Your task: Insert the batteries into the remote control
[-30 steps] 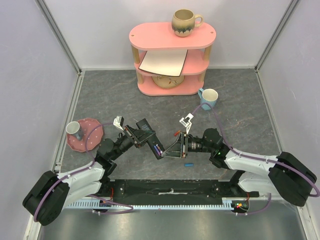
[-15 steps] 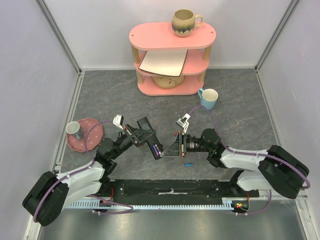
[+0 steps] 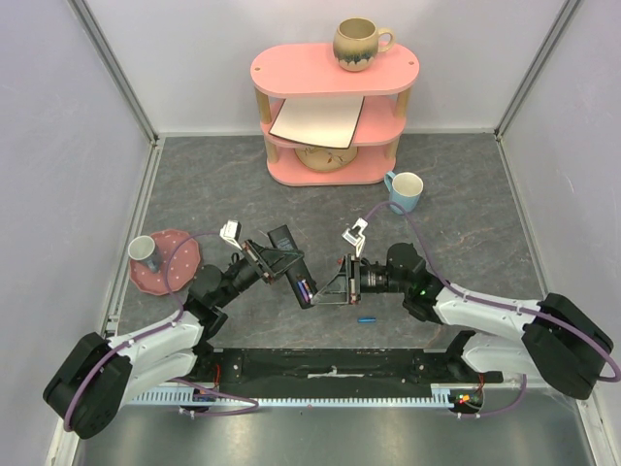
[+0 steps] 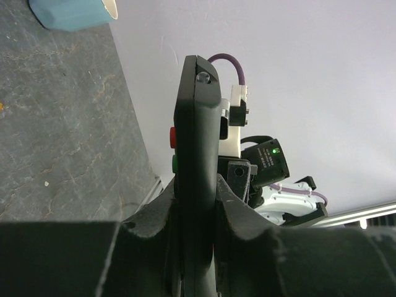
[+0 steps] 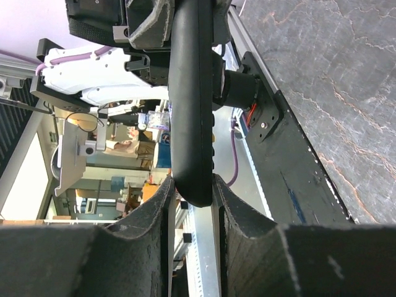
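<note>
The black remote control [image 3: 282,242] is held off the table between both arms, tilted, with its lower end toward the right arm. A dark purple battery [image 3: 307,287] shows in that lower end. My left gripper [image 3: 277,262] is shut on the remote's middle. In the left wrist view the remote [image 4: 197,124] stands edge-on between the left gripper's [image 4: 197,201] fingers, with a red and a green button showing. My right gripper [image 3: 324,289] is shut on the remote's end. The right wrist view shows that rounded end [image 5: 192,93] pinched between the right gripper's [image 5: 193,192] pads.
A small bright blue cylinder [image 3: 366,318] lies on the grey table in front of the right arm. A blue mug [image 3: 406,190] stands at the back right, a pink shelf [image 3: 335,107] with a mug [image 3: 359,44] on top behind, and a pink plate [image 3: 175,264] with a cup [image 3: 144,252] at the left.
The right arm has shifted slightly and its gripper stays on the remote's end. The left arm and the remote have hardly moved.
</note>
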`<action>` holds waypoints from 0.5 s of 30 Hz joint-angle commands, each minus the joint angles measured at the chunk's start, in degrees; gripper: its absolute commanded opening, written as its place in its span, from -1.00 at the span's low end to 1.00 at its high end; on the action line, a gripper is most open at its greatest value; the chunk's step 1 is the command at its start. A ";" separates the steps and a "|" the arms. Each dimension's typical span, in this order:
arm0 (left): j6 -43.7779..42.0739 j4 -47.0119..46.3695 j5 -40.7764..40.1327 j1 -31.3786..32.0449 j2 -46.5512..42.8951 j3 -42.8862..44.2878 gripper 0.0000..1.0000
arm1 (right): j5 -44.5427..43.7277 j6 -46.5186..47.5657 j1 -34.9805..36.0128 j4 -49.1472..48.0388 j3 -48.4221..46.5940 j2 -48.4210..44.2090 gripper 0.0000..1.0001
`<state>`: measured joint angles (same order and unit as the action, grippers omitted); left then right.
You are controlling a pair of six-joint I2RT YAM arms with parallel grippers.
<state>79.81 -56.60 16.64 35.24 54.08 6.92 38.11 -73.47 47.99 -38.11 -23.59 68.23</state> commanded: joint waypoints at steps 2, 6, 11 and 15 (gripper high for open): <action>-2.64 -1.23 9.20 3.95 -0.38 2.31 -0.96 | -12.97 1.41 -1.84 4.36 -4.18 0.85 -0.37; -2.82 -1.50 9.20 4.92 0.32 2.66 -0.96 | -13.41 0.35 -1.93 3.04 -4.00 1.99 -0.27; -1.94 0.34 6.92 5.19 -0.64 2.05 -0.96 | -10.87 2.45 -1.84 2.86 -5.23 2.61 -0.01; -1.15 5.79 1.48 5.19 -3.54 1.43 -0.96 | -7.79 9.29 -1.84 9.78 -8.39 1.30 0.12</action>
<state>77.32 -52.99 13.80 37.19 53.69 7.35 39.03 -70.11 48.01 -30.89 -25.80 69.95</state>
